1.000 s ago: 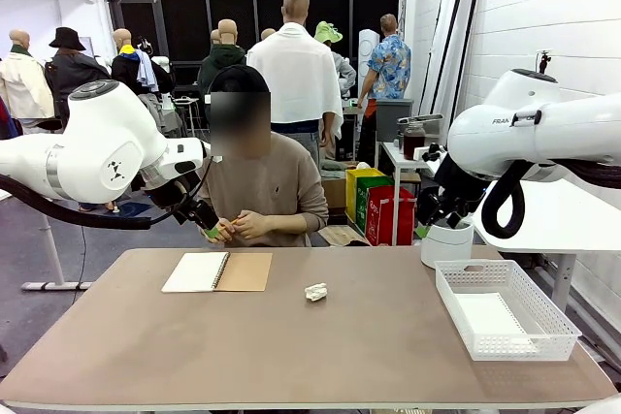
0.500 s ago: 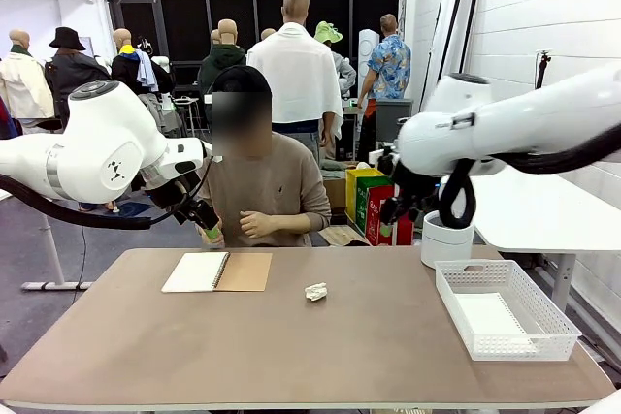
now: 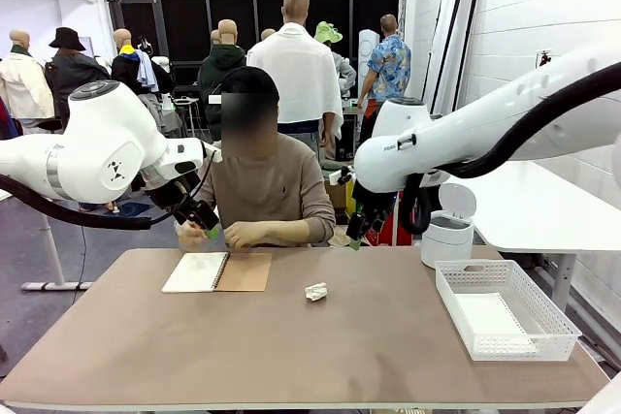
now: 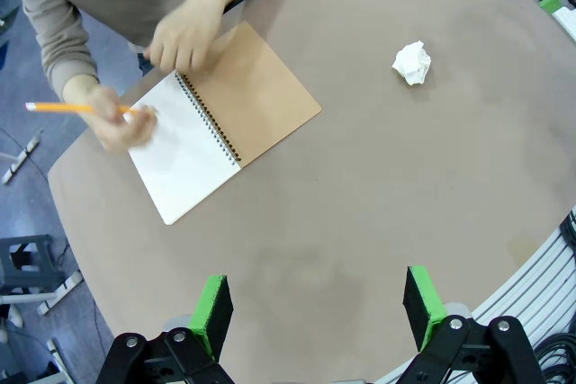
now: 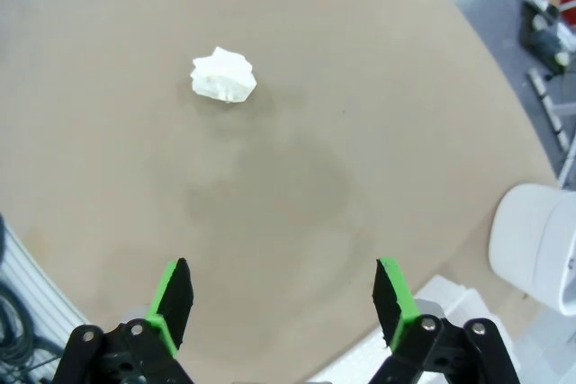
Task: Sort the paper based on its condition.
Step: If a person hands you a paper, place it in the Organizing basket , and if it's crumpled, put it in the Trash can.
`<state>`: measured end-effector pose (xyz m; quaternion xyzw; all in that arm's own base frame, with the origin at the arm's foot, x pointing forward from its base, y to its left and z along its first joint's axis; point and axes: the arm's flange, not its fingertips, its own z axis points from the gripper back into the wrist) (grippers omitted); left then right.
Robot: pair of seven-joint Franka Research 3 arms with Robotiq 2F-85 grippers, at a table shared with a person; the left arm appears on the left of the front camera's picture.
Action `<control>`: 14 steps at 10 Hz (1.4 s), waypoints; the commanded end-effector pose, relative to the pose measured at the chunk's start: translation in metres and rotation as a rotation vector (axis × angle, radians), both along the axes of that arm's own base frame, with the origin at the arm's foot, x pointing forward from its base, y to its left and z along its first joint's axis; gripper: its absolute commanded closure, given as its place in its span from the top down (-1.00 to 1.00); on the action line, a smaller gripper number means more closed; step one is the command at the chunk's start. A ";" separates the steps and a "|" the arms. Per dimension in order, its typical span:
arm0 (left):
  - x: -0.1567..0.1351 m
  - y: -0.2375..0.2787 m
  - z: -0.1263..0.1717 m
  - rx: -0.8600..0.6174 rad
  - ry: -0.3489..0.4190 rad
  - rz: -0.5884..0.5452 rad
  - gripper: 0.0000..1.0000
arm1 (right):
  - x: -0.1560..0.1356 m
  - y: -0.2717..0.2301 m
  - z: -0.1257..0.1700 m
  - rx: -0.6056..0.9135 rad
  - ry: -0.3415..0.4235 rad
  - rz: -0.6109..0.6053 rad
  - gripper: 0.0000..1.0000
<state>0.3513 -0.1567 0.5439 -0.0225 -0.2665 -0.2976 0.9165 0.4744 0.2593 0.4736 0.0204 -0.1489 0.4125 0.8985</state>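
A crumpled ball of white paper (image 3: pixel 316 291) lies on the brown table, right of an open spiral notebook (image 3: pixel 217 271). A flat white sheet (image 3: pixel 493 321) rests inside the white basket (image 3: pixel 445 288) at the right. My right gripper (image 3: pixel 354 238) hangs open above the bare table; the right wrist view looks down on the crumpled paper (image 5: pixel 223 75) well ahead of my right gripper (image 5: pixel 283 299). My left gripper (image 3: pixel 206 228) hovers open over bare table, with the notebook and the person's hands well ahead. In the left wrist view my left gripper (image 4: pixel 315 303) is open above the bare table, with the crumpled paper (image 4: pixel 412 62) far off.
The person holds a yellow pencil (image 4: pixel 76 108) and has both hands on the notebook. A white lidded bin (image 3: pixel 447 230) stands beyond the basket. Bare tabletop (image 3: pixel 291 346) stretches between the notebook, the ball and the basket.
My right arm has swung left from over the bin toward the table's middle, gripper still open. The person's hands came down onto the notebook. My left arm has stayed put.
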 end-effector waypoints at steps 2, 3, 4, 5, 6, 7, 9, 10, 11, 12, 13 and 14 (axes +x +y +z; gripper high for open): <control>0.001 0.002 0.000 0.007 -0.003 -0.001 1.00 | 0.000 0.000 0.000 0.000 0.000 0.000 1.00; 0.001 0.002 0.000 0.007 -0.003 -0.001 1.00 | 0.000 0.000 0.000 0.000 0.000 0.000 1.00; 0.001 0.002 0.000 0.007 -0.003 -0.001 1.00 | 0.000 0.000 0.000 0.000 0.000 0.000 1.00; 0.001 0.002 0.000 0.007 -0.003 -0.001 1.00 | 0.000 0.000 0.000 0.000 0.000 0.000 1.00; 0.001 0.002 0.000 0.007 -0.003 -0.001 1.00 | 0.000 0.000 0.000 0.000 0.000 0.000 1.00; 0.001 0.002 0.000 0.007 -0.003 -0.001 1.00 | 0.003 0.002 0.001 -0.001 -0.003 0.003 1.00; 0.001 0.002 0.000 0.007 -0.003 -0.001 1.00 | 0.027 0.035 -0.019 0.023 0.007 0.046 1.00; 0.001 0.002 0.000 0.007 -0.003 -0.001 1.00 | 0.031 0.049 -0.028 0.023 0.011 0.072 1.00; 0.001 0.002 0.000 0.007 -0.003 -0.001 1.00 | 0.039 0.062 -0.039 0.016 0.015 0.079 1.00; 0.001 0.002 0.000 0.007 -0.003 -0.001 1.00 | 0.045 0.071 -0.049 0.015 0.033 0.085 1.00; 0.001 0.002 0.000 0.007 -0.003 -0.001 1.00 | 0.049 0.079 -0.059 0.014 0.059 0.091 1.00; 0.001 0.002 0.000 0.007 -0.003 -0.001 1.00 | 0.055 0.086 -0.072 0.005 0.077 0.096 1.00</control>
